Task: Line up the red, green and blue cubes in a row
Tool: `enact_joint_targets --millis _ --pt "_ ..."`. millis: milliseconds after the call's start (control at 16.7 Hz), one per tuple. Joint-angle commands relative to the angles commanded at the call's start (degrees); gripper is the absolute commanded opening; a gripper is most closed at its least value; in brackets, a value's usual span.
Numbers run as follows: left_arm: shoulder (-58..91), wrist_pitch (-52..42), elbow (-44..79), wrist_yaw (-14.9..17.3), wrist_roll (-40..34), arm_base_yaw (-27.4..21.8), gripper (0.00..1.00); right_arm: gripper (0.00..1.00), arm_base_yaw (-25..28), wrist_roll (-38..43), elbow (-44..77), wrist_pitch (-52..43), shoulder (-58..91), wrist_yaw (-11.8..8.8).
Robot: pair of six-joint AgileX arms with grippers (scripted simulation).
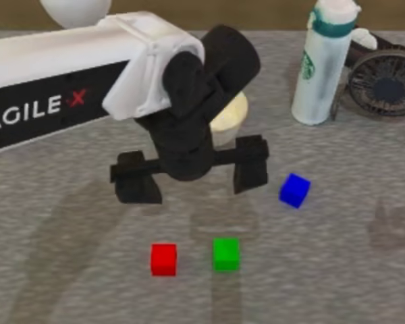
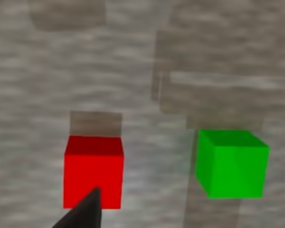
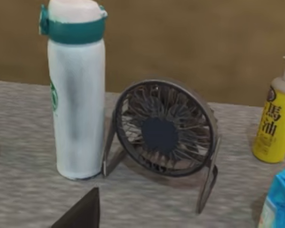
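Left gripper (image 1: 189, 175) hovers over the tabletop (image 1: 67, 270), fingers spread, empty. Red cube (image 1: 164, 259) and green cube (image 1: 226, 254) sit side by side, apart. Blue cube (image 1: 295, 190) lies further right, rotated. All small, matte.

I noted a white bottle (image 1: 322, 64) beside a black desk fan (image 1: 385, 84), a yellow pump bottle (image 3: 277, 123), a blue carton (image 3: 281, 202), and a cream bowl (image 1: 229, 115).
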Motion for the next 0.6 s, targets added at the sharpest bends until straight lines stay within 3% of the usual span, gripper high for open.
enact_joint_targets --millis 600 --pt "-49.8 24.2 -45.7 -0.3 18.0 23.4 1.0 1.0 12.2 -13.5 44.4 -30.6 59.7 0.2"
